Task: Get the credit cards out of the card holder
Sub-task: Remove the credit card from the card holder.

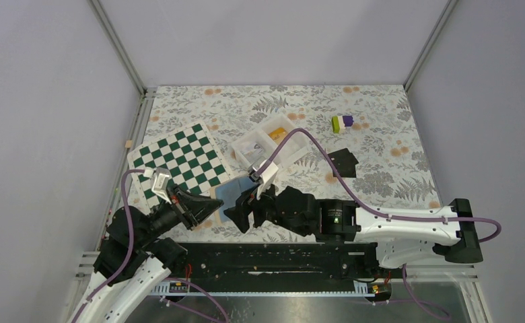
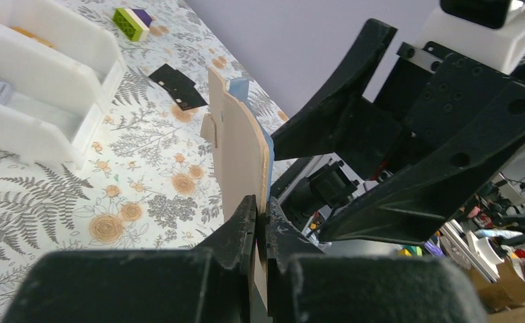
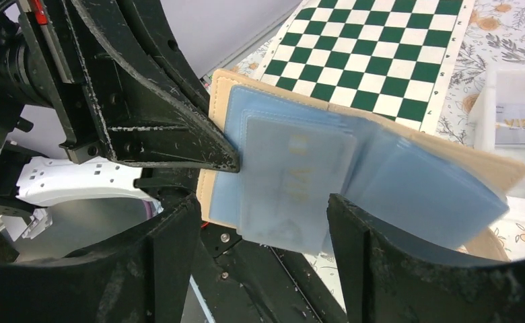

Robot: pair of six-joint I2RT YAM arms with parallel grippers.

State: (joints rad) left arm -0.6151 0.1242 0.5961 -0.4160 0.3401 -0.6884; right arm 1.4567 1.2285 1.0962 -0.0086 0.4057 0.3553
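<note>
The card holder [image 1: 236,190], pale blue panels with a tan border, is held up off the table between the two arms. My left gripper [image 2: 261,215] is shut on its tan edge [image 2: 243,145]. In the right wrist view the holder [image 3: 421,182] lies open, and one whitish-blue credit card [image 3: 293,182] sticks out of its pocket towards me. My right gripper [image 3: 263,222] is open, its jaws standing wide on either side of that card's free end without clamping it. The left gripper's black fingers [image 3: 172,128] pinch the holder's left edge there.
A white two-compartment tray [image 1: 270,145] stands behind the holder, with a pale card [image 3: 522,124] lying in it. The green-and-white chequered board [image 1: 179,158] is at the left. A green-and-purple block [image 1: 342,123] and a flat black piece [image 1: 342,161] lie to the right.
</note>
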